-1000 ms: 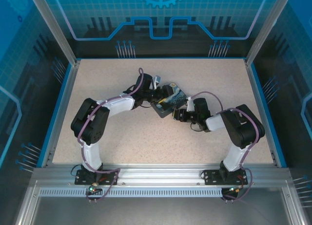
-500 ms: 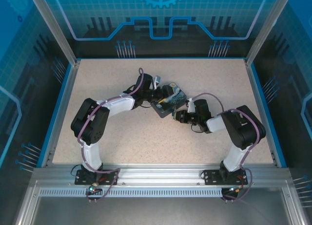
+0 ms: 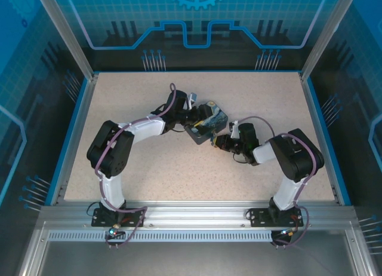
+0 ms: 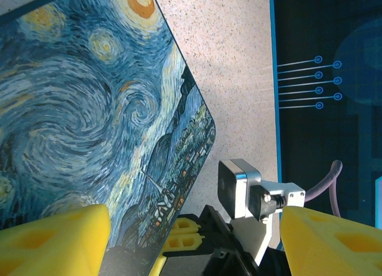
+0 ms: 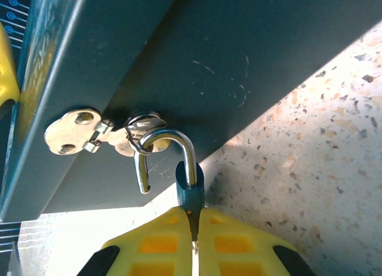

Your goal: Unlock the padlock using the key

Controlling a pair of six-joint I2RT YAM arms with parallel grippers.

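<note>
The padlock (image 5: 191, 187) is a small dark-teal body with a silver shackle (image 5: 179, 141). The shackle stands open, its short leg free, and it hooks through a ring on the hasp (image 5: 71, 131) of the painted box (image 5: 179, 43). My right gripper (image 5: 192, 215) is shut on the key just below the padlock body, yellow fingertips pressed together. The key is hidden; only a thin dark sliver shows in the slit between the fingers. My left gripper (image 4: 194, 246) stands wide open at the blue-and-yellow swirl box (image 4: 89, 109), one yellow finger (image 4: 54, 240) over its painted face. From above, both grippers, left (image 3: 200, 115) and right (image 3: 216, 142), meet at the box (image 3: 216, 116).
The box lies mid-table on the speckled tabletop (image 3: 149, 162). A blue rim (image 3: 319, 126) and dark walls enclose the table. In the left wrist view the right arm's silver camera block (image 4: 239, 186) sits close beside the box's corner.
The right gripper's jaws have closed onto the key and the right wrist has edged slightly toward the box. The left arm and the box have not moved.
</note>
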